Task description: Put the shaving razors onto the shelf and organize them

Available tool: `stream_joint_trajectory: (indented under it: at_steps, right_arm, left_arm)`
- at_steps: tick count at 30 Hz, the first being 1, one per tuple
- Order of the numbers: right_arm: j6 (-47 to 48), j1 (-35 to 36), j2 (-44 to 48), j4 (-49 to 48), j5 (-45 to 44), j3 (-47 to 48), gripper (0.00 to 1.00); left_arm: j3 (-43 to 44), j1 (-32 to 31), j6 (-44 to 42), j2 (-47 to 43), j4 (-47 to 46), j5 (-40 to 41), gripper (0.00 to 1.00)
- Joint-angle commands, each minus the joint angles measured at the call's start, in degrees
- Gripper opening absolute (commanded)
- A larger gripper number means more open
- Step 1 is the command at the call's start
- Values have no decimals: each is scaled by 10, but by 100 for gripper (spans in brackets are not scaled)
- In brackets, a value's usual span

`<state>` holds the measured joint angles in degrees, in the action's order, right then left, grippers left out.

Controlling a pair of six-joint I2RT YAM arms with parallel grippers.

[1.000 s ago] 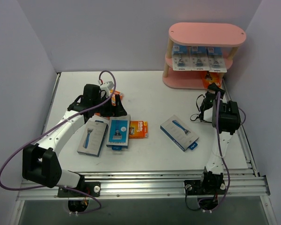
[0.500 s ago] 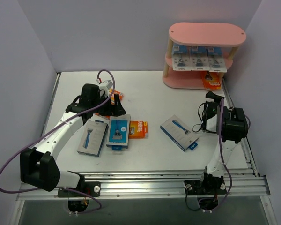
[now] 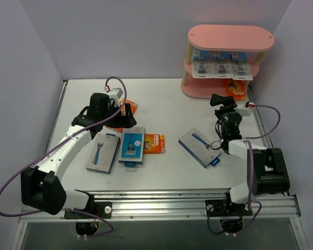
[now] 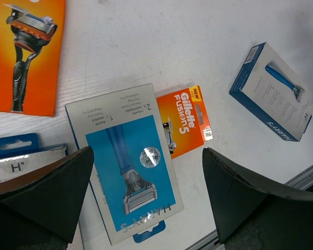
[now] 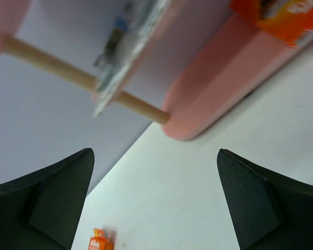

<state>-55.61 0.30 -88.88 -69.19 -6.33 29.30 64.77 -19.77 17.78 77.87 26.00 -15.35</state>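
**Left gripper** [image 3: 126,116]: the fingers [image 4: 47,192] are spread apart with nothing between them. The gripper hangs over the packs in the left half of the worktop [image 3: 167,107]. Its wrist camera looks down at a slant on the Harry's card [image 4: 130,166].

**Right gripper** [image 3: 223,100]: the fingers [image 5: 261,203] are spread apart with nothing between them. The gripper sits near the right edge, just in front of the shelf [image 3: 231,37], and faces the shelf's lower tiers.

**Shelf:** it stands in the far right corner.
- Middle tier: three blister cards [image 3: 221,66] lie flat side by side, jutting over the front edge.
- Bottom tier: one orange box [image 3: 235,88] lies flat at the right end.

**Packs on the worktop:**
- The grey box [image 3: 103,152] lies flat and is the leftmost of a row nearer the near edge.
- The Harry's card lies flat just to the right of the grey box.
- The Fusion5 box [image 3: 154,143] lies at the card's right side, with one edge under the card.
- The orange pack [image 4: 26,52] lies beyond the row towards the far edge. In the top view the left gripper partly hides it.
- The blue box [image 3: 200,147] lies flat and skewed right of centre. It is well apart from the row and close to the right arm.
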Motion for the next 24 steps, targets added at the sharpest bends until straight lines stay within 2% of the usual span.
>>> stream_joint_trajectory:
  at_steps: [1,6,10,12,15,19,22,24]
  right_arm:
    - [146,54,87,130,4,38,100]
    - [184,109,159,249,-24,44,100]
    - [211,126,194,383,4,77,100]
    - [235,127,187,422,32,124,100]
    - [265,132,165,537,58,213,100]
    - [293,137,144,600,109,288,100]
    - [296,141,128,630,157,304,100]
    - [291,149,114,633,205,293,90]
  left_arm:
    - [12,-2,-8,-27,-7,42,94]
    - [4,-3,-6,-45,-13,78,94]
    - [-1,-3,-6,-68,-15,114,94]
    - [-3,-3,3,-78,-15,129,94]
    - [-5,-2,9,-88,-18,144,94]
    - [-11,1,24,-94,-12,192,94]
    - [10,2,29,-84,16,208,94]
    - [28,3,29,-70,40,211,94]
